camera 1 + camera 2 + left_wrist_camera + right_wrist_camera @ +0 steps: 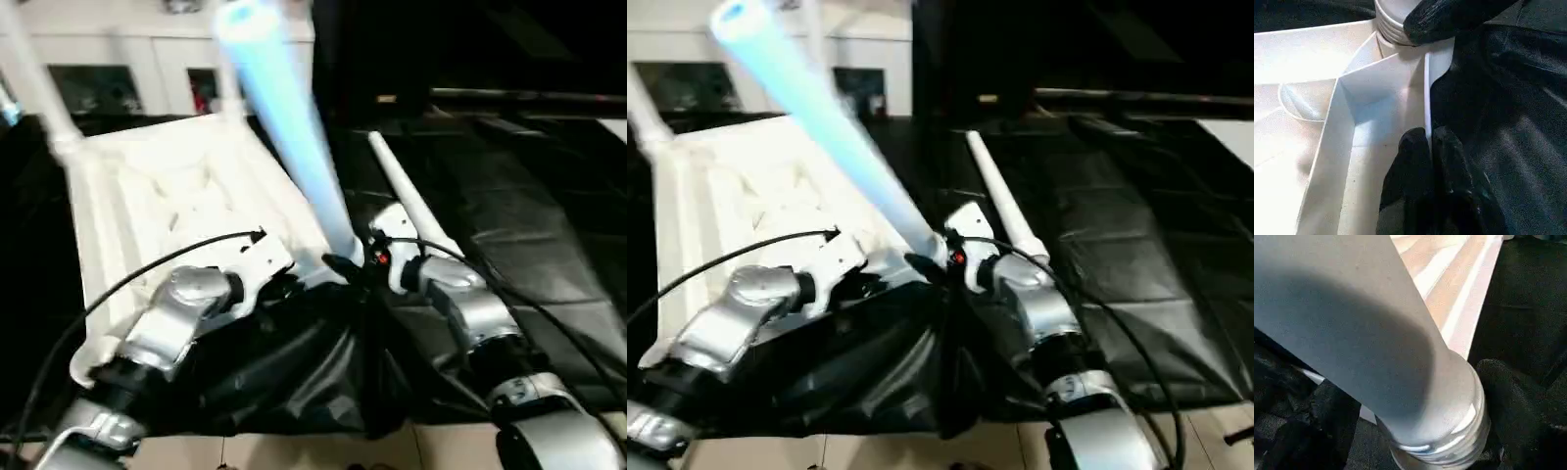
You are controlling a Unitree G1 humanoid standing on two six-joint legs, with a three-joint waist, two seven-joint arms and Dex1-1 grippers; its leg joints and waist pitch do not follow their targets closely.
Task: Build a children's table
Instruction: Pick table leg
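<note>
Covering floor: black sheeting (509, 225) | behind: white cabinet (127, 59)

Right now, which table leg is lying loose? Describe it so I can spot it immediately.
Start at the upturned white table top on the black sheet. Just beyond its near right corner, a white tapering leg lies flat on the sheet, behind the right gripper. Unlike the other legs, which stand up from corner sockets, it is lying down and unattached.
</note>
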